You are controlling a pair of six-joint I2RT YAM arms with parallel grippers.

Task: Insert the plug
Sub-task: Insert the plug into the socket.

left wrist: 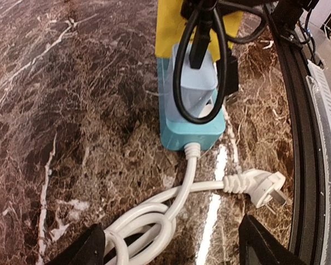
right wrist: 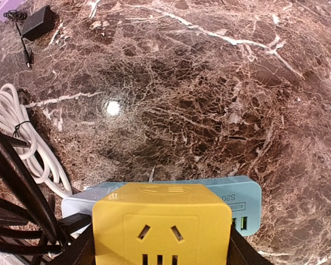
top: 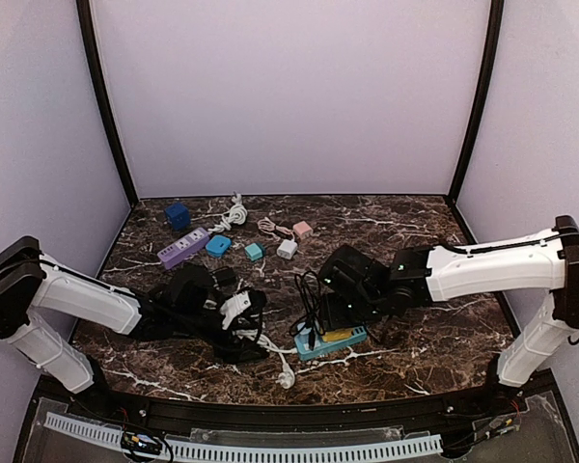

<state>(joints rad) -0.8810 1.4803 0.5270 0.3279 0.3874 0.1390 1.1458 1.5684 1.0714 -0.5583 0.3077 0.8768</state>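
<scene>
A blue power strip (top: pixel 330 340) (left wrist: pixel 190 130) lies near the table's front. A yellow cube adapter (right wrist: pixel 161 226) (left wrist: pixel 171 27) sits on top of it, and my right gripper (top: pixel 352 307) (right wrist: pixel 161 251) is shut on the cube's two sides. Beside it, a pale blue adapter (left wrist: pixel 193 83) holds a black plug with a looped black cable. The strip's white cord coils toward my left gripper (top: pixel 246 323) (left wrist: pixel 174 248), which is open above the coil and grips nothing. The cord's white plug (left wrist: pixel 259 187) (top: pixel 285 376) lies loose on the marble.
At the back stand a purple strip (top: pixel 182 248), a dark blue cube (top: pixel 178 215), teal cubes (top: pixel 218 245), a white cube (top: pixel 287 249), a pink cube (top: pixel 302 230) and a white cable bundle (top: pixel 234 214). A black adapter (right wrist: pixel 36 22) lies left. The black front rail (left wrist: pixel 309 138) is close.
</scene>
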